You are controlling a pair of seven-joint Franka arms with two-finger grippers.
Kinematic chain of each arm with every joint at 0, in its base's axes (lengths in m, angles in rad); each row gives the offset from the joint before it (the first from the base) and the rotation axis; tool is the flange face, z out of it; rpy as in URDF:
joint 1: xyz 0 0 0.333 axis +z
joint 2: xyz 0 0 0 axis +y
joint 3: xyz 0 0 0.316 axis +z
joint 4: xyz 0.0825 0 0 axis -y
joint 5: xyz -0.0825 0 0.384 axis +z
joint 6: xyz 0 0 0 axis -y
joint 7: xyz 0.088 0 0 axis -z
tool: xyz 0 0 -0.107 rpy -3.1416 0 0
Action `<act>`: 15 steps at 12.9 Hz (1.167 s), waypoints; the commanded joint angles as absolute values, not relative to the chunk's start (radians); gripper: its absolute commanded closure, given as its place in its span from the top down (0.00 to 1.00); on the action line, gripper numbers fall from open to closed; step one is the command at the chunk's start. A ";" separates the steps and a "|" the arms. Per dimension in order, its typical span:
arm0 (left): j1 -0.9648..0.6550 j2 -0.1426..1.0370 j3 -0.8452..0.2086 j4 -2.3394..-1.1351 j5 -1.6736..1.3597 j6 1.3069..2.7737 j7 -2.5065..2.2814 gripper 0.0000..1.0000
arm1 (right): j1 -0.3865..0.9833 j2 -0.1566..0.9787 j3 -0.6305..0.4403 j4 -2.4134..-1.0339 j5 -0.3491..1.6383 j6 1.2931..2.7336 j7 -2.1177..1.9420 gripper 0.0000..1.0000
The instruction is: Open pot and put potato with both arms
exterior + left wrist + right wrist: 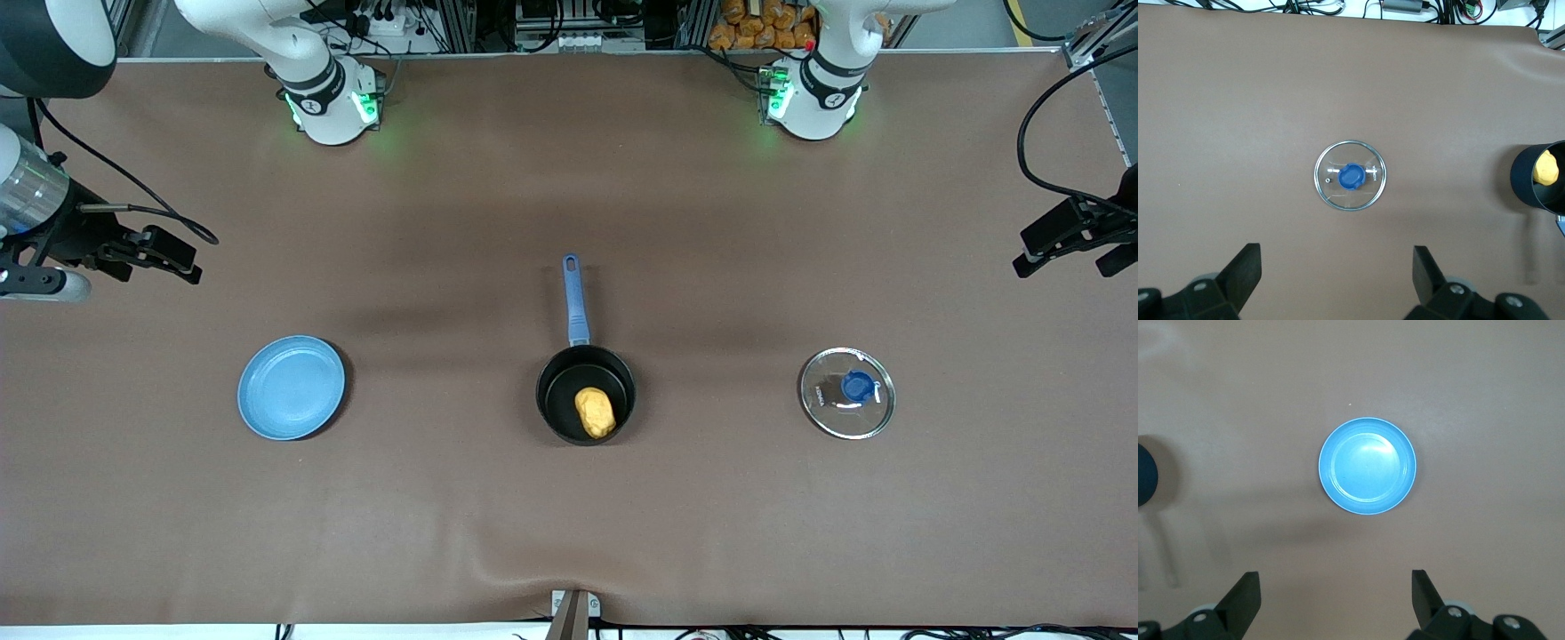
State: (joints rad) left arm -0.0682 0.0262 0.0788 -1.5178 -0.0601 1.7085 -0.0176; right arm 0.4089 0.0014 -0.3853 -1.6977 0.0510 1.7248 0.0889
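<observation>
The pot (556,391) stands uncovered at the table's middle, its blue handle (573,298) pointing toward the robots' bases. The yellow-orange potato (595,412) lies inside it. The glass lid with its blue knob (847,393) lies flat on the table toward the left arm's end. My left gripper (1067,258) hangs open and empty, high over that end; its wrist view shows the lid (1350,176), the pot (1528,183) and the potato (1545,167) past its gripper (1337,273). My right gripper (182,258) hangs open and empty, high over the right arm's end.
A flat light-blue plate (292,388) lies empty toward the right arm's end, level with the pot; it also shows in the right wrist view (1367,466), ahead of the gripper (1335,597). A brown cloth covers the table, with a small bracket (573,609) at its near edge.
</observation>
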 commanded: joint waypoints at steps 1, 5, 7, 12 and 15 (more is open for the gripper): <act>-0.066 0.023 0.077 -1.514 -0.044 1.706 0.005 1.00 | 0.339 -0.029 -0.303 -1.726 0.015 1.736 0.097 1.00; -0.067 0.021 0.075 -1.514 -0.044 1.704 0.002 1.00 | 0.123 -0.031 -0.084 -1.723 0.003 1.743 0.098 1.00; -0.066 0.015 0.075 -1.514 -0.044 1.704 0.003 1.00 | 0.120 -0.032 -0.084 -1.723 0.003 1.743 0.098 1.00; -0.066 -0.023 0.077 -1.516 -0.044 1.684 0.006 1.00 | 0.112 -0.034 -0.084 -1.724 0.003 1.741 0.098 1.00; -0.066 -0.031 0.075 -1.516 -0.044 1.675 0.008 1.00 | 0.065 -0.043 -0.055 -1.727 0.002 1.741 0.097 1.00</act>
